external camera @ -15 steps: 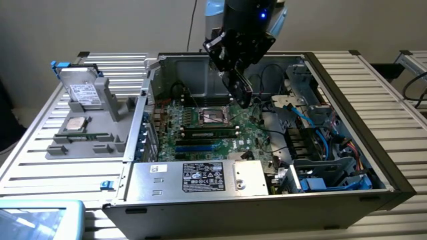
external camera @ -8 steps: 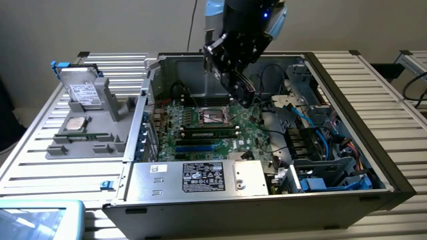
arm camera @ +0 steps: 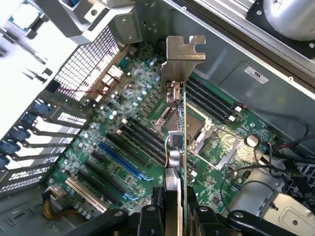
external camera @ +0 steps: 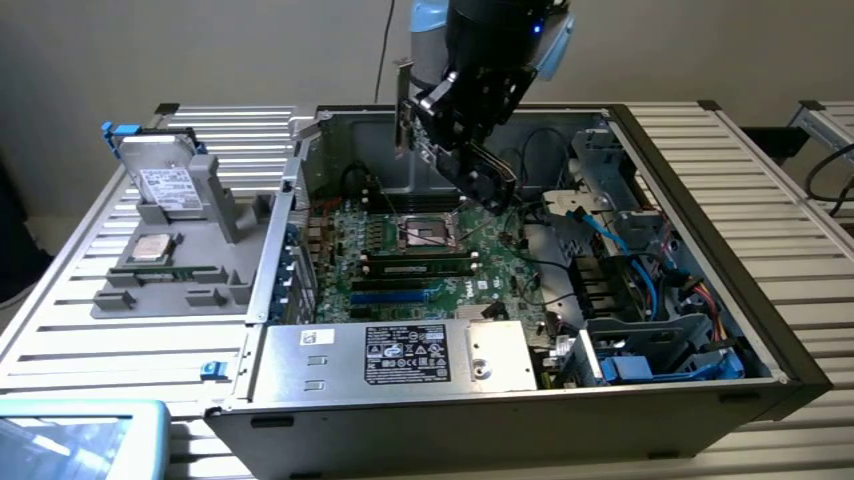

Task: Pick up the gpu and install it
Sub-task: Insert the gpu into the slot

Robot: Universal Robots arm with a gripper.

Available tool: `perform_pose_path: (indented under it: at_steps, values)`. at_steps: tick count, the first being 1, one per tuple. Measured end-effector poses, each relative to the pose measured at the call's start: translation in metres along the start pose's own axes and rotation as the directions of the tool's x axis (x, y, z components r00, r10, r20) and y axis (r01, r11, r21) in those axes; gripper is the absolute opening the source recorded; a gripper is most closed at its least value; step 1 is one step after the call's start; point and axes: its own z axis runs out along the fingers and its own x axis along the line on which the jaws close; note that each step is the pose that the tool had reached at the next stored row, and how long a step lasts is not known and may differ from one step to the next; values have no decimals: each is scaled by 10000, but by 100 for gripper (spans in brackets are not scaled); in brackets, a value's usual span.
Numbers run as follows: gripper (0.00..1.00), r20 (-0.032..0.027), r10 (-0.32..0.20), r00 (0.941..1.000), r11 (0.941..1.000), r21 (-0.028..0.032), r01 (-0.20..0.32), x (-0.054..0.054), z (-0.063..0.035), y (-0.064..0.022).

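The gpu (external camera: 463, 160) hangs in the upper middle of the exterior view, above the open computer case (external camera: 694, 180) and clear of everything below it. It is tilted, with its metal bracket (external camera: 404, 100) toward the back wall and its far end dipping toward the frame's centre. The gripper (external camera: 454, 125) is clenched on it. In the wrist view the two fingers (arm camera: 150, 219) stand on either side of the card's thin edge (arm camera: 177, 147), pressing on both faces.

Directly beneath the card lies the motherboard (external camera: 400, 245), and the part nearest its low end looks to be the CPU socket (external camera: 427, 232), with empty memory slots (external camera: 420, 265) just in front of it. The blue expansion slots (external camera: 400, 295) sit lower in the frame, closer to the power supply (external camera: 400, 355).

I see these risks:
- **Wrong spot:** the card seems to hang over the socket and not over a slot, so going straight down would likely strike the socket or the memory slots.
- **Tilt:** a slanted card would meet a slot corner first and could jam or bend.
- **Bracket:** it could catch the rear wall.
- **Grip:** the hold is near one end only, so pressing could make the card pivot or slip.
- **Alignment:** the wrist view shows the card edge-on, so I cannot tell whether its connector lines up with the blue slot (arm camera: 120, 160).
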Motion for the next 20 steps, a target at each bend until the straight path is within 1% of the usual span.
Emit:
perform_pose_path:
  at_steps: [2,4,6,9,13,15,18,20]
  values:
    - [28,-41,-368,9993,9993,10,368,0,2,0]
    - [28,-83,-724,9973,9974,20,725,0,3,0]
    - [28,-124,-1085,9940,9941,27,1085,0,5,-1]
    - [28,-185,-1616,9867,9868,37,1617,0,8,-1]
    - [28,-265,-2321,9723,9726,47,2323,0,12,-2]
    - [28,-307,-2672,9631,9635,52,2675,0,13,-2]
    - [28,-366,-3201,9467,9472,57,3205,-1,16,-2]
    - [28,-403,-3537,9345,9352,61,3542,-1,18,-3]
